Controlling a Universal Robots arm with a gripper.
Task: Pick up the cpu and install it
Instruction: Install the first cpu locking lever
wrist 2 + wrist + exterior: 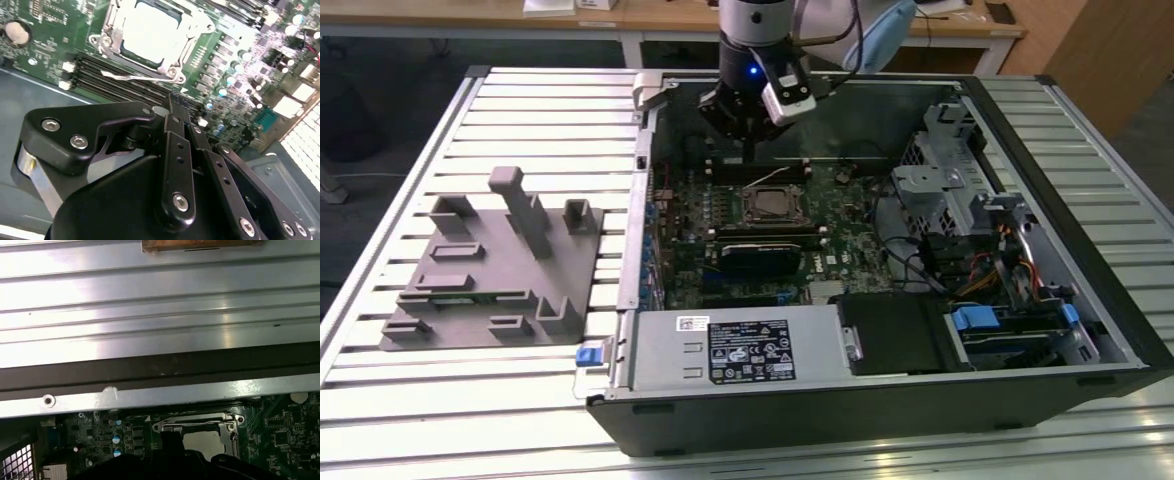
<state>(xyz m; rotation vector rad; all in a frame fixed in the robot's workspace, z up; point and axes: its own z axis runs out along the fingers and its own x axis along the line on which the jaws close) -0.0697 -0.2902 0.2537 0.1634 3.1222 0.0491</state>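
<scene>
Exterior view first: one open computer case point(881, 400) lies on one slatted metal table point(400, 400), with one grey moulded fixture point(494, 270) on the slats to the exterior view's left of it. One green motherboard point(720, 215) sits inside, carrying one square socket point(775, 203). One cpu point(150, 31) — pale and silvery — lies seated in that socket's metal frame in the second wrist view. One arm reaches down into the case from the far side, its gripper point(750, 148) pointing downward just beyond the socket. Its black fingers point(175, 150) sit pressed together, holding nothing.
</scene>
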